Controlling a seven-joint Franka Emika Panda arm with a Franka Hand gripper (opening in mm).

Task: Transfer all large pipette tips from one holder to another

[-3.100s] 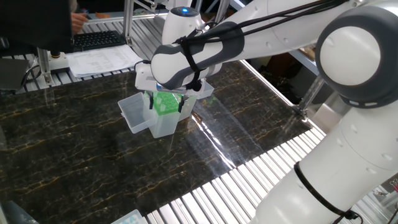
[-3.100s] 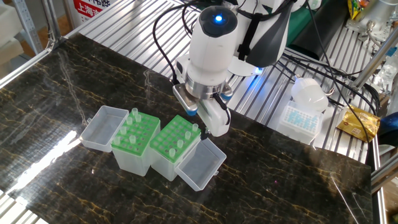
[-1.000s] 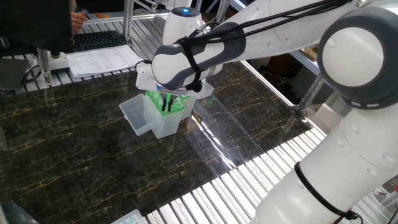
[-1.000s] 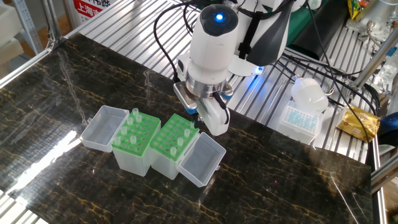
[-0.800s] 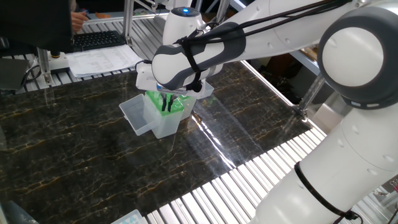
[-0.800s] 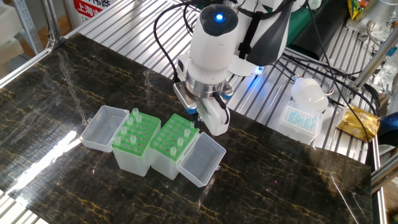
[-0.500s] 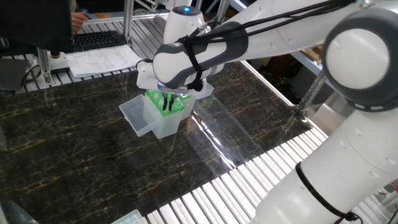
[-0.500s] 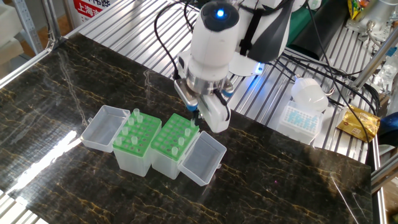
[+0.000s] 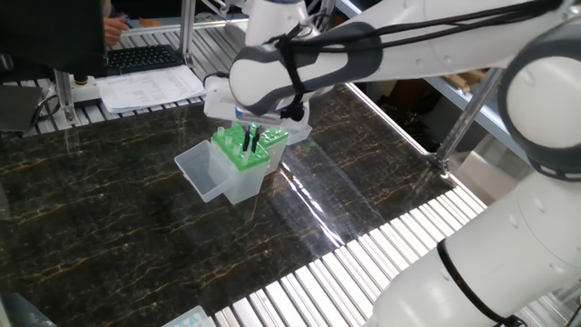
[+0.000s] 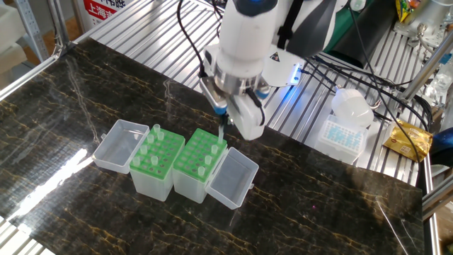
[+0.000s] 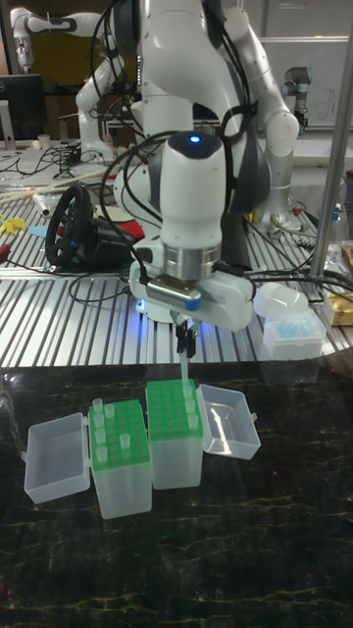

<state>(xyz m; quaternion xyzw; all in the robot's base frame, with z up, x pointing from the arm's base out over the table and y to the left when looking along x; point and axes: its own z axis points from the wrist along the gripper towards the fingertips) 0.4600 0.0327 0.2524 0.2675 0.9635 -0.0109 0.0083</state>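
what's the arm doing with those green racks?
The gripper is shut on one pipette tip and holds it upright with its lower end still in the back right hole of the right-hand rack. Both racks sit side by side on the dark table with their clear lids flipped open. The left-hand rack has several tips standing in it, and the right-hand one has a few too. So it's mid-transfer, one tip partly drawn out and still in its hole.

Even indoor light, pale glare streaks across the glossy dark counter, blue indicator glow on the arm, dim background, slight motion softness
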